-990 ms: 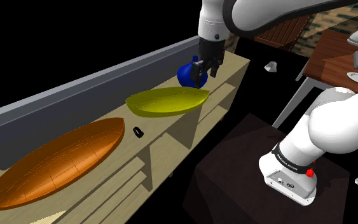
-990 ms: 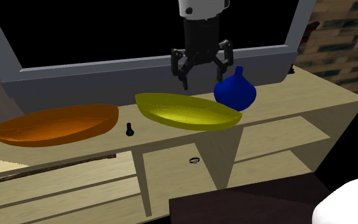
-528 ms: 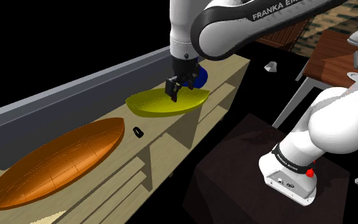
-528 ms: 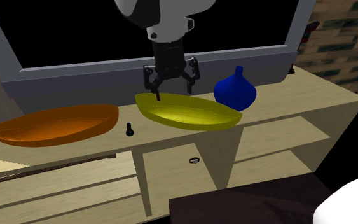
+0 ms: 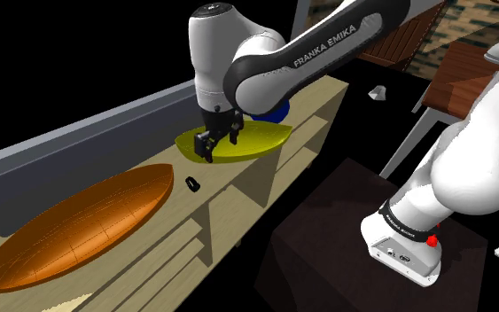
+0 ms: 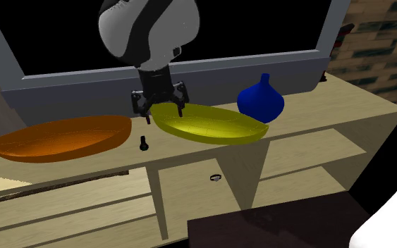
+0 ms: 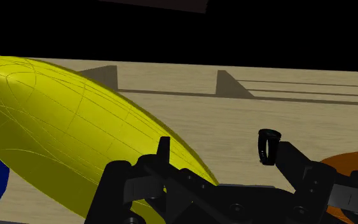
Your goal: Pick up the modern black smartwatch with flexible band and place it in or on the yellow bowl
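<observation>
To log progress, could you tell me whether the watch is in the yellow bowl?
Out: the watch lies on the shelf top between the yellow bowl and orange bowl, untouched by the open gripper.

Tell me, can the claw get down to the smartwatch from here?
Probably yes: the open claw hangs near the smartwatch, which lies uncovered between the yellow bowl and the orange bowl.
</observation>
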You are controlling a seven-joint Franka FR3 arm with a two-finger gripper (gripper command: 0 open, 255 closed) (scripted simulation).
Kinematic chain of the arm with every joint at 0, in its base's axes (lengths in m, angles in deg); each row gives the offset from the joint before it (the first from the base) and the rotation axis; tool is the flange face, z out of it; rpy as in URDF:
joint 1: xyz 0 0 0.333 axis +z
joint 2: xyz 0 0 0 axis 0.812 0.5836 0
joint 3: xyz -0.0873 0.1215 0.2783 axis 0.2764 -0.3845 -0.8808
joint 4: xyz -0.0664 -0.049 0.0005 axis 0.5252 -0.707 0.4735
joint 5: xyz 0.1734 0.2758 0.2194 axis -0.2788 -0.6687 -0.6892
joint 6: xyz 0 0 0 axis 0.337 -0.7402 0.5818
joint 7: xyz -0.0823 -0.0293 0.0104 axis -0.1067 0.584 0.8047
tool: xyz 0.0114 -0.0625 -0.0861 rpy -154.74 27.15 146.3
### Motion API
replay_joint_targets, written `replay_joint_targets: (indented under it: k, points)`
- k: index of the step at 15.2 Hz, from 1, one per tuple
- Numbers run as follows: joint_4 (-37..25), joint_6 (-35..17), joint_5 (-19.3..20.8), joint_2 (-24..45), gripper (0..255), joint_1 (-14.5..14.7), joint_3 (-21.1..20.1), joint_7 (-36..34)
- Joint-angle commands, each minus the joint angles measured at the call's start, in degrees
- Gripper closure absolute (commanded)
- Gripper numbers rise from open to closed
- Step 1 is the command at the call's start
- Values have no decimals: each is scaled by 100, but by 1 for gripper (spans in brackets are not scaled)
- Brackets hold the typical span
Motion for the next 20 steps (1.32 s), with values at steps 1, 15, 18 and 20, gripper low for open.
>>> replay_joint_targets:
  k: [1, 15, 18, 20]
  points:
    - [-354, -63, 252, 463, 0, 102, -38, -243]
    - [-1456, -571, 1196, 2238, 0, 692, 188, -998]
    - [-1454, -572, 1195, 2237, 0, 694, 190, -997]
    - [-1455, -572, 1195, 2237, 0, 694, 191, -997]
